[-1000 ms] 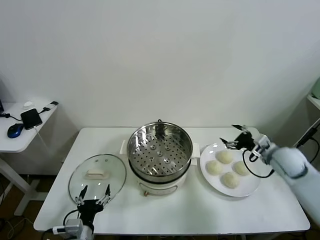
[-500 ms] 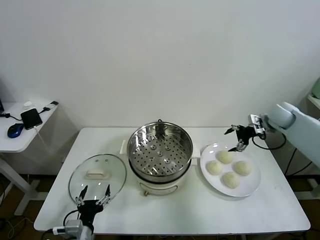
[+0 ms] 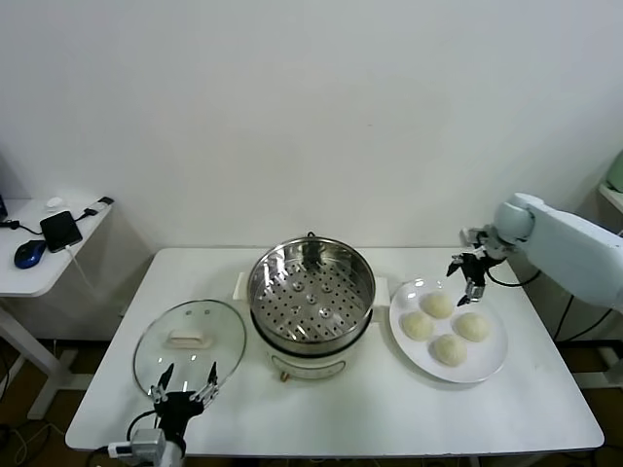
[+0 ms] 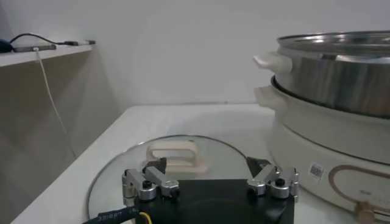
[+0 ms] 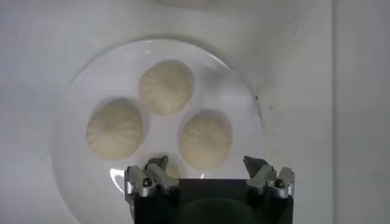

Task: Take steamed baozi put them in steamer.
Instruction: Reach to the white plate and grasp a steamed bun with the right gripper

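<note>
1. The four steamed baozi [image 3: 448, 328] lie together on a white plate [image 3: 492, 362], directly below my right hand [image 3: 470, 279], which hangs above the plate's far edge with its fingers spread and nothing between them.
2. My right wrist view looks straight down: three baozi [image 5: 166, 86] show whole, and the fourth [image 5: 172, 168] peeks out just beyond my right hand [image 5: 207, 170], mostly hidden by it. The head view shows all four whole.
3. The steamer [image 3: 311, 292] stands on the desk [image 3: 389, 409], beside the plate, well apart from my right hand on the side toward my left arm. Its perforated tray holds no bun; only the head view shows that.
4. My left hand [image 3: 182, 381] rests low at the near desk edge, fingers apart, gripping nothing, just over the near rim of the glass lid [image 3: 190, 336].
5. The left wrist view shows the lid's white handle [image 4: 173, 151] just beyond my left hand [image 4: 210, 181], and the steamer's wall [image 4: 332, 82] from the side.
</note>
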`<action>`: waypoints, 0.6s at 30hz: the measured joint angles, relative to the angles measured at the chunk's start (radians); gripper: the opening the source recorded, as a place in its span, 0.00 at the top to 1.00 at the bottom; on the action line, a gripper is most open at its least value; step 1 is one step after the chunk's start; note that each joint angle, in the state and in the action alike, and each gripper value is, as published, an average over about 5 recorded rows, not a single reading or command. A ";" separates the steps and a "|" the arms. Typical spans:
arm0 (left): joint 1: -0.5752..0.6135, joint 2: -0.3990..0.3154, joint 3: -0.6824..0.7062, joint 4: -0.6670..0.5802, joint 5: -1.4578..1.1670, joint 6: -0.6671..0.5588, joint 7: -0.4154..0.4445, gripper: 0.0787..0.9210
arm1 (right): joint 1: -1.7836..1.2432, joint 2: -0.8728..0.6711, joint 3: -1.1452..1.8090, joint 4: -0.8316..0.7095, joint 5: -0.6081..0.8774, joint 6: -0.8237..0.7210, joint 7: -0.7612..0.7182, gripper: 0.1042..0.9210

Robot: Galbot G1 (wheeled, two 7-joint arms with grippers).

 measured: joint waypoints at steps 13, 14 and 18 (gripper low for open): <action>0.000 -0.002 0.000 0.003 0.003 0.003 0.005 0.12 | -0.074 0.116 0.049 -0.147 -0.051 -0.030 0.025 0.13; 0.001 -0.002 0.000 0.003 0.003 0.003 0.005 0.12 | -0.078 0.122 0.052 -0.153 -0.055 -0.033 0.026 0.13; 0.003 -0.002 0.000 0.004 0.004 0.003 0.007 0.12 | -0.090 0.134 0.061 -0.172 -0.069 -0.041 0.027 0.18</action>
